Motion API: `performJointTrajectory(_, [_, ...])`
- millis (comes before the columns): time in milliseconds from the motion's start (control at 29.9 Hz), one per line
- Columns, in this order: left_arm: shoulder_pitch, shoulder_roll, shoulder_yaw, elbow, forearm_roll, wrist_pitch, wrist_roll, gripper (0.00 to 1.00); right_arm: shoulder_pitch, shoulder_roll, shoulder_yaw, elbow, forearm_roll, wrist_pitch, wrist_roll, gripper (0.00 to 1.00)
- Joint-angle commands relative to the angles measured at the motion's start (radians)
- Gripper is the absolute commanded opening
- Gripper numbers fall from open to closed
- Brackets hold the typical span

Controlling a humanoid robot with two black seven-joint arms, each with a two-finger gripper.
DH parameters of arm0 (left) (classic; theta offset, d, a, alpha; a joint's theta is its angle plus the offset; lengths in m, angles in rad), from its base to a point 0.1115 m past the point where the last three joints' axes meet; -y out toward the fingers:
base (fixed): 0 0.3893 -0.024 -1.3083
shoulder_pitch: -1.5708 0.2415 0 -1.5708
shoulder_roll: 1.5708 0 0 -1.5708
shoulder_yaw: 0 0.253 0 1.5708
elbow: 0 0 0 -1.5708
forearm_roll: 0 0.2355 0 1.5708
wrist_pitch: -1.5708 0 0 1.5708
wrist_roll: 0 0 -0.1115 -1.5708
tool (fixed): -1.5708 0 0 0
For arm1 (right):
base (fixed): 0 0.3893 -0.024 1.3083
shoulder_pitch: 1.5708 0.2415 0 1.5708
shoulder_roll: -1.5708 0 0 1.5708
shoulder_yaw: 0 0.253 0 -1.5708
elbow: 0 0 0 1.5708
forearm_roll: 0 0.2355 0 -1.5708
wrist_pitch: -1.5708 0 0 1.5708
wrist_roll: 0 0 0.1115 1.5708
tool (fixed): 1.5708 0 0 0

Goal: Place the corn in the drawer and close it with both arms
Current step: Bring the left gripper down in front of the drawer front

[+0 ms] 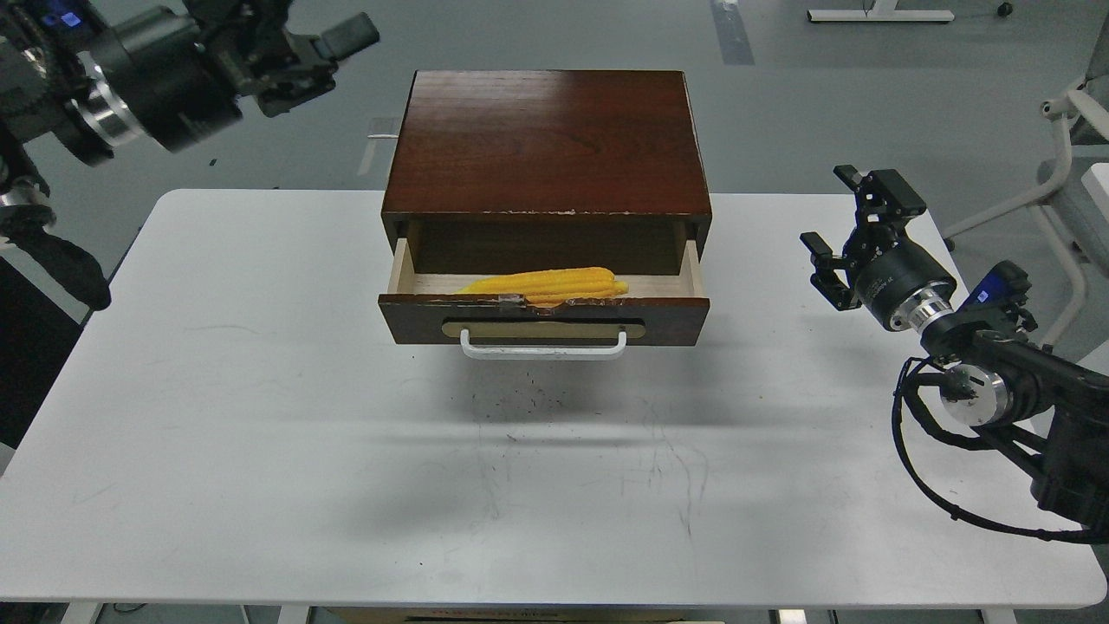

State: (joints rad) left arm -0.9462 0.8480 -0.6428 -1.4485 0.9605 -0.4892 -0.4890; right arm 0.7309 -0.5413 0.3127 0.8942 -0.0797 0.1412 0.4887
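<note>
The yellow corn (546, 283) lies on its side inside the open drawer (544, 319), just behind the chipped dark wood front with its white bar handle (543, 348). The drawer is pulled partway out of the dark wood cabinet (546, 139). My left gripper (316, 56) is raised high at the top left, beside the cabinet's far left corner, open and empty, partly cut off by the view's top edge. My right gripper (842, 212) is open and empty above the table, to the right of the drawer and apart from it.
The cabinet stands at the back middle of the white table (260, 416). A white chair frame (1066, 113) stands off the table's right side. My right arm's joints and cables (979, 399) hang over the table's right edge.
</note>
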Motion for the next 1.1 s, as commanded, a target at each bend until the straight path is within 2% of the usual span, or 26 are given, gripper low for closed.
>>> performJointTrajectory(0, [0.001,-0.035,0.009,-0.101,0.176,0.001,0.0,0.45,-0.007,0.0,-0.001,0.0,-0.002,0.0,0.0,0.97])
performJointTrajectory(33, [0.009,-0.053,0.015,-0.121,0.232,0.001,0.0,0.28,-0.007,0.0,-0.003,0.0,-0.003,0.0,0.0,0.97])
performJointTrajectory(67, [0.012,-0.061,0.018,-0.127,0.26,0.001,0.0,0.18,-0.008,0.0,-0.003,0.0,-0.003,0.0,0.0,0.98])
performJointTrajectory(100, [0.021,-0.078,0.023,-0.133,0.308,0.001,0.0,0.0,-0.01,0.0,-0.003,0.0,-0.003,0.0,0.0,0.97])
performJointTrajectory(501, [0.217,-0.162,0.037,-0.177,0.573,0.001,0.0,0.0,-0.016,0.0,0.003,0.0,-0.003,-0.003,0.0,0.97])
performJointTrajectory(701, [0.271,-0.167,0.058,-0.225,0.647,0.001,0.0,0.0,-0.016,0.0,0.005,0.0,-0.003,-0.006,0.0,0.97])
performJointTrajectory(1069, [0.319,-0.196,0.061,-0.231,0.712,0.001,0.0,0.0,-0.016,-0.015,0.009,0.003,-0.003,-0.006,0.0,0.97])
